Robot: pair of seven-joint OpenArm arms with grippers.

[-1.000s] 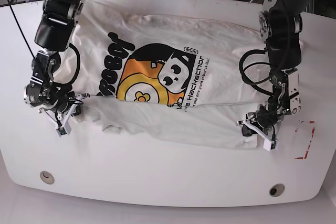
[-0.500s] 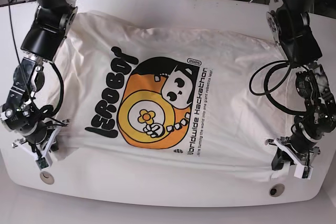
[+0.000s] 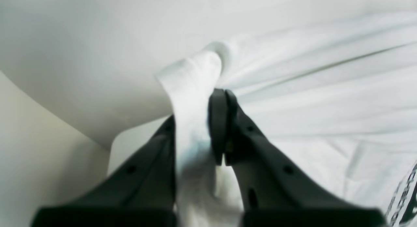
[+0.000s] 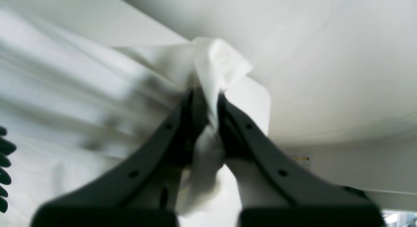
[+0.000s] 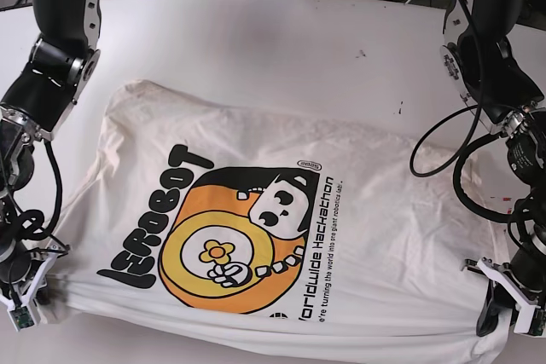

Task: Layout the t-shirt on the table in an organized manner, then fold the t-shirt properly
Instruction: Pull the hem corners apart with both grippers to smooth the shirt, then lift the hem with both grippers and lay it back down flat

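In the base view, the right gripper [image 5: 30,296] is seen raised over the table at the near left, clamped on a corner of the t-shirt [image 5: 281,210]. The shirt is spread print-up, its long axis running left to right. The left gripper [image 5: 512,313], raised at the right, is pinching bunched white fabric.
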